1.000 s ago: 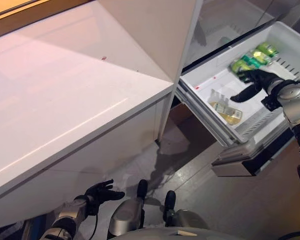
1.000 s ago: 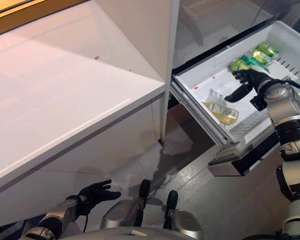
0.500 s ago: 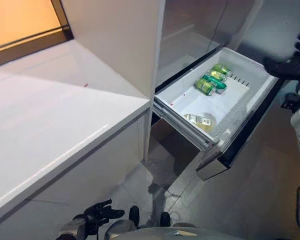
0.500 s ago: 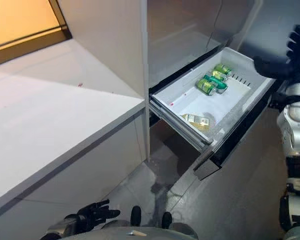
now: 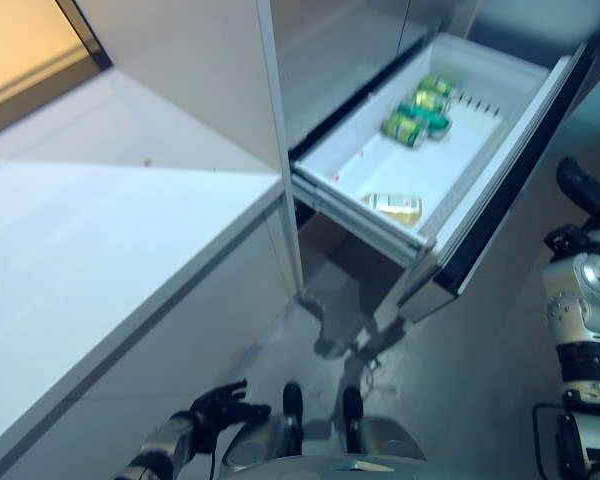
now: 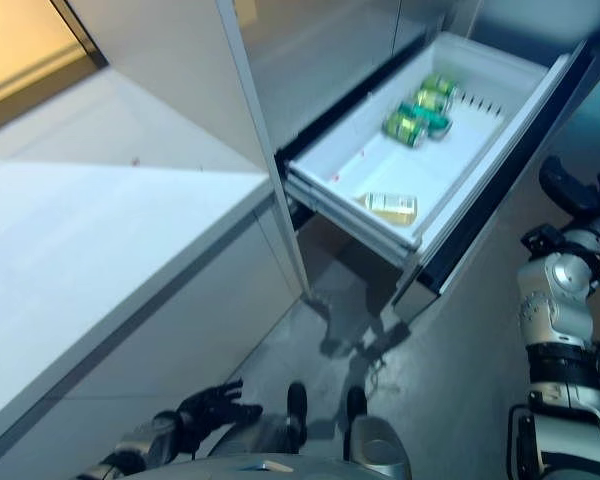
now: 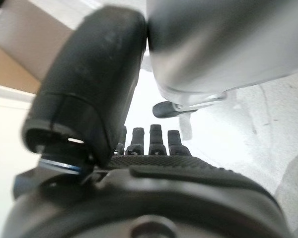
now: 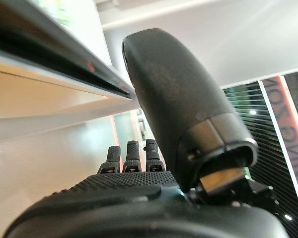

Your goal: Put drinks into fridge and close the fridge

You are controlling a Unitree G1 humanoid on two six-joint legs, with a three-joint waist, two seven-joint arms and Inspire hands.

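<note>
The white fridge drawer [image 5: 500,100] stands pulled out at the upper right. Green cans [image 5: 420,100] lie at its far end and a clear bottle of yellow drink [image 5: 392,206] lies near its front corner. My right hand [image 6: 570,190] is open and empty, held in the air to the right of the drawer's dark front panel, apart from it. My left hand [image 5: 225,400] is open and empty, low beside the counter. Their straight fingers show in the right wrist view [image 8: 131,153] and the left wrist view [image 7: 149,139].
A long white counter [image 5: 100,250] fills the left side, with its edge next to the fridge's tall white wall [image 5: 180,60]. Grey floor [image 5: 460,380] lies below the drawer and to the right.
My right hand has come out of the drawer and moved to the right of its front. The camera has shifted, so the drawer sits higher in view. The left hand stays low.
</note>
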